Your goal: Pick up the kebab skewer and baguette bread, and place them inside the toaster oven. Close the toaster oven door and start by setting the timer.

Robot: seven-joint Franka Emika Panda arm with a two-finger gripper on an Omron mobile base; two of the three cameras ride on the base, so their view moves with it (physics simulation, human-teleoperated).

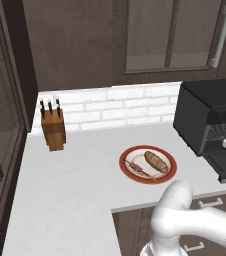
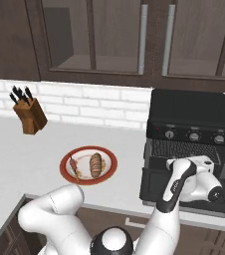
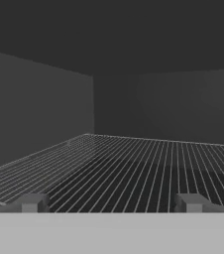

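The boxy matte-black toaster oven (image 2: 193,115) stands open, its wire rack (image 3: 134,163) bare between dark walls; the white arm (image 2: 176,187) fills its mouth.

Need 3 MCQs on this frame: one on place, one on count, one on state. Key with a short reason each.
1. Where is the baguette bread?
A. on the oven rack
B. on the red-rimmed plate, beside the kebab skewer
C. next to the knife block

2. How many knobs are on the toaster oven front strip?
A. one
B. three
C. five

3. How does the toaster oven door stand?
A. folded down, open
B. shut
C. taken off

Key: 1 B, both foods lie on the plate in both base views. 2 B, the right base view shows three dials in a row. 3 A, the panel lies flat in front of the cavity, and the open gripper looks over the bare wire rack.
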